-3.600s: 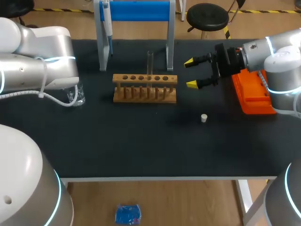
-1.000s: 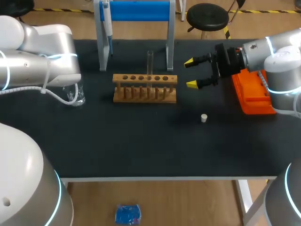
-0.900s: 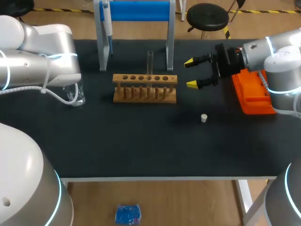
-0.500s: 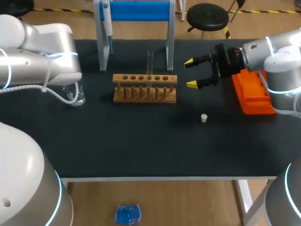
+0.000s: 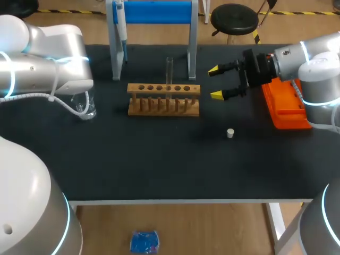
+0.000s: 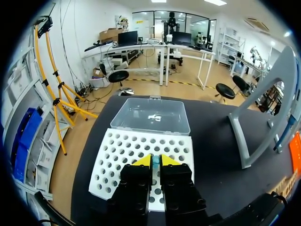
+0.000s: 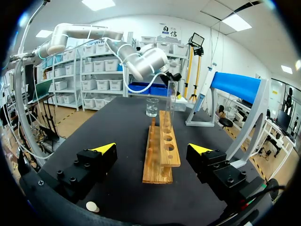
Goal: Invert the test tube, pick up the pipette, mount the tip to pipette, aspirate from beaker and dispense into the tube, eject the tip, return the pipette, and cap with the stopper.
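Note:
In the left wrist view my left gripper (image 6: 155, 160) hangs over a white tip rack (image 6: 117, 157). Its yellow tips are pressed on a small bluish pipette tip (image 6: 155, 161) between them. The rack's clear lid (image 6: 150, 115) lies open behind. A clear test tube (image 5: 169, 69) stands upright in the wooden rack (image 5: 163, 99). The pipette (image 5: 121, 24) hangs on the blue stand (image 5: 154, 11). My right gripper (image 5: 216, 82) is open, to the right of the wooden rack (image 7: 162, 153) and level with the test tube (image 7: 171, 101). A white stopper (image 5: 230, 133) lies on the table.
A glass beaker (image 5: 85, 106) stands under my left arm (image 5: 48, 64), left of the wooden rack. An orange box (image 5: 287, 106) lies at the right under my right arm. In the right wrist view the stopper (image 7: 92, 206) lies beneath one finger, and the beaker (image 7: 152, 107) stands beyond the rack.
My left arm has shifted slightly. The right arm, tube, rack and stopper have not moved.

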`<state>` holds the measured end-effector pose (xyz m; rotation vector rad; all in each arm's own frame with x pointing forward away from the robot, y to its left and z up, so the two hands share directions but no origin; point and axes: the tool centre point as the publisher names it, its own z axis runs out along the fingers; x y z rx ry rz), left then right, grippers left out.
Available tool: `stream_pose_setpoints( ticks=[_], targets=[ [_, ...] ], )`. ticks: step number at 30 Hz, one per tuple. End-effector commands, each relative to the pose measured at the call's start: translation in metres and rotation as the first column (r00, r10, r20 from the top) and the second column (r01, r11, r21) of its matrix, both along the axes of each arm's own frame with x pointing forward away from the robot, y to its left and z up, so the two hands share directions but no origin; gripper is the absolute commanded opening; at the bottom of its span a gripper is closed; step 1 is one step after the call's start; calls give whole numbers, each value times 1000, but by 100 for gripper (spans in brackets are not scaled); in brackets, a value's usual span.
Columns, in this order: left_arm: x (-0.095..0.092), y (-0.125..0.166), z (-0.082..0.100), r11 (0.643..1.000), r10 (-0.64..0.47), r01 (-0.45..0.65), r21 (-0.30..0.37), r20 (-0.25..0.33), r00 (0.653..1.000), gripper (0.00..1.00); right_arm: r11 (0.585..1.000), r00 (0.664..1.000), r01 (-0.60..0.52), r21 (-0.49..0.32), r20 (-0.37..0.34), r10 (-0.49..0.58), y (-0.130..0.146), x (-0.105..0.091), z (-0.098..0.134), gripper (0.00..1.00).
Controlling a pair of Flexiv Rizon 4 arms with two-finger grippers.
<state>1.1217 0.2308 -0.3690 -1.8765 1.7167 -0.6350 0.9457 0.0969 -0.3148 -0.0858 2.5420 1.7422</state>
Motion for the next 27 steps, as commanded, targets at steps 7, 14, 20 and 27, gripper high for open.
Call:
stream_pose_setpoints(
  ticks=[7, 14, 20, 27],
  targets=[
    [2, 2, 6, 1000, -3, 3, 7, 3, 1000, 0, 1000, 1000, -2, 0, 0, 2, -1, 0, 0, 100],
    [1, 3, 18, 1000, -2, 1, 21, 14, 1000, 0, 1000, 1000, -2, 0, 0, 2, -1, 0, 0, 100],
    [1, 4, 27, 999, 0, -1, 33, 25, 1000, 0, 1000, 1000, -2, 0, 0, 2, -1, 0, 0, 100],
    [0, 5, 39, 999, 3, -4, 48, 36, 999, 0, 1000, 1000, -2, 0, 0, 2, -1, 0, 0, 100]
  ],
)
